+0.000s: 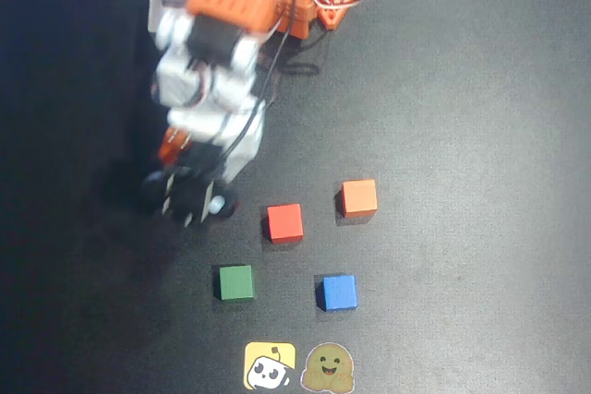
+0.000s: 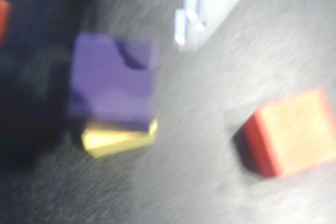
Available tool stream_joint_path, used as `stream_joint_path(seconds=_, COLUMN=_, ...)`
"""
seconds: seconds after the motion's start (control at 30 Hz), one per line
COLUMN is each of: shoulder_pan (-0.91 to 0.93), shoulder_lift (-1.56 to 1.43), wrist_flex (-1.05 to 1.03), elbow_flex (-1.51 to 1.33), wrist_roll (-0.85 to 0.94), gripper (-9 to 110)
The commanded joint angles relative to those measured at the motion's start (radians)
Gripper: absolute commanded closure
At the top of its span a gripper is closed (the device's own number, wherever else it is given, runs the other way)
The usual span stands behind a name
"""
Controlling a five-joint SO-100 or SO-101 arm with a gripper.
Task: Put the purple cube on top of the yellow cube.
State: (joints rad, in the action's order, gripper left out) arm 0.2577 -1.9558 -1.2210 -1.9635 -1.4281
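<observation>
Wrist view, blurred: the matte dark purple cube point(image 2: 113, 80) sits over the bright yellow cube point(image 2: 119, 139), hiding most of it, on the speckled dark grey surface point(image 2: 199, 182). A dark shadow point(image 2: 31, 93) lies at the purple cube's left side. A red square-edged cube point(image 2: 289, 132) stands apart, right.

purple cube point(image 2: 113, 80), yellow cube point(image 2: 119, 138), red cube point(image 1: 285, 222).
</observation>
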Motion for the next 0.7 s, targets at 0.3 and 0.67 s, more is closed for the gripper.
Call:
stream_joint_path(seconds=0.3, shoulder_pan=-0.115, shoulder_lift=-0.715, wrist_flex=0.041, elbow_flex=-0.483, wrist_roll=-0.014, gripper=101)
stream_joint_path(seconds=0.67, shoulder_pan=-0.181, shoulder_lift=-1.135, wrist_flex=-0.034, elbow_flex=-0.733, wrist_roll=0.023, gripper=101)
